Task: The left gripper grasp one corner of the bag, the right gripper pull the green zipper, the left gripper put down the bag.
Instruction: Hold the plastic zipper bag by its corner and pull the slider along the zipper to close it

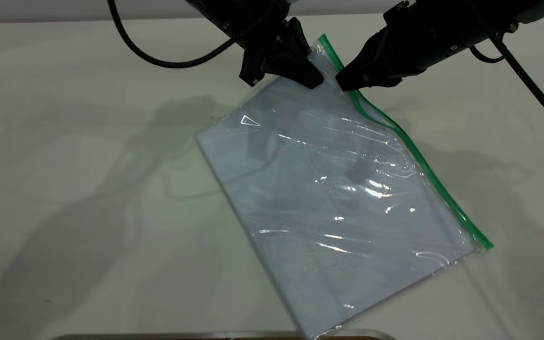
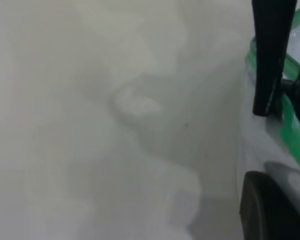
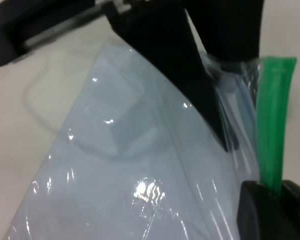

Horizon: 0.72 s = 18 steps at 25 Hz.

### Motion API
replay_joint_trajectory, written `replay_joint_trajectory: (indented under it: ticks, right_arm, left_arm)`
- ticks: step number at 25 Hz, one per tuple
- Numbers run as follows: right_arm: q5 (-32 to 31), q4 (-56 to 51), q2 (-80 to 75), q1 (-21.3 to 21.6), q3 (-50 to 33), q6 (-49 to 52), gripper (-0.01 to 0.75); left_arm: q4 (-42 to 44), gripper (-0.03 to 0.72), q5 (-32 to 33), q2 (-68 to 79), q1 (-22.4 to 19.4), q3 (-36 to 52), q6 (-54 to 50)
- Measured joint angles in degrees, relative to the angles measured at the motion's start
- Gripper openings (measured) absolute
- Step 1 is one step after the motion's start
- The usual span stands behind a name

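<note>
Clear, crinkled bag [image 1: 343, 203] with green zipper [image 1: 423, 163]

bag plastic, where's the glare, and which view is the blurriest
Exterior view: white glare streaks run across the middle of the bag, and both arms cast soft grey shadows on the table. Left wrist view: blurriest, the table a hazy wash, the green zipper smeared. Right wrist view: small highlights on the plastic, the left gripper soft-edged.
</note>
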State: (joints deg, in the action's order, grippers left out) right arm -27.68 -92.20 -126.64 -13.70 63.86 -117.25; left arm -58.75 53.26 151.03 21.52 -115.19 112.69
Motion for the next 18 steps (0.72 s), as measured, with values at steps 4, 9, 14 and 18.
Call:
replay_joint_trajectory:
  ticks: [4, 9, 14, 18]
  right_arm:
    - [0.3, 2.7, 0.1, 0.0, 0.5, 2.9, 0.037]
    - [2.6, 5.3, 0.2, -0.5, 0.6, 4.8, 0.037]
    - [6.4, 7.1, 0.2, -0.6, 0.6, 4.9, 0.037]
    - [9.1, 7.9, 0.2, -0.6, 0.4, 4.9, 0.037]
  left_arm:
    - [-2.7, 0.054, 1.1, 0.1, -1.2, 0.1, -0.1]
    - [-3.8, 0.054, 3.3, 0.1, -2.5, 0.1, -0.3]
    - [-4.7, 0.054, 4.3, 0.1, -3.8, 0.1, -0.5]
    - [-5.6, 0.054, 4.7, 0.1, -5.0, 0.1, -0.5]
